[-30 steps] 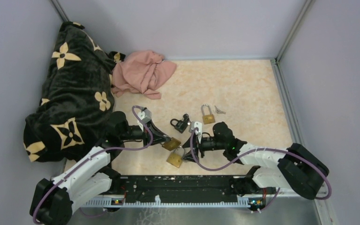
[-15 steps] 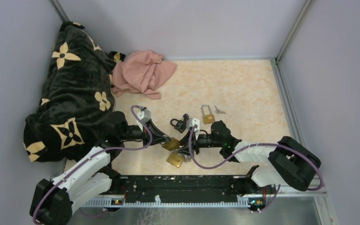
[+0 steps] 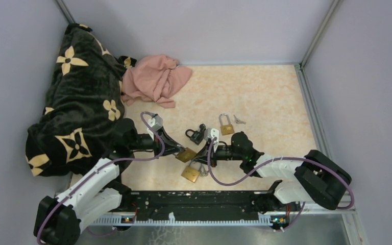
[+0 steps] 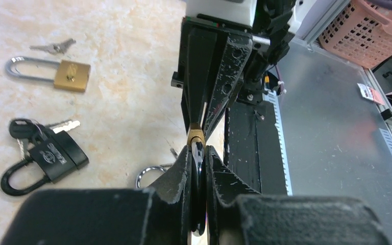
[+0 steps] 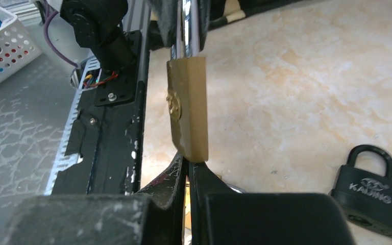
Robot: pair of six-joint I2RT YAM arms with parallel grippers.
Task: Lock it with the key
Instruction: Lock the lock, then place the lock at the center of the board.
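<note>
Left gripper jaws narrow, clamped on shackle of brass padlock, right gripper jaws pressed together, touching padlock's bottom.

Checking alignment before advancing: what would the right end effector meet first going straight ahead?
The brass padlock in the left end effector, just beyond the tips of the right end effector; contact unclear.

Black padlock and long-shackle padlock crowd the centre; bare tabletop lies far right.
</note>
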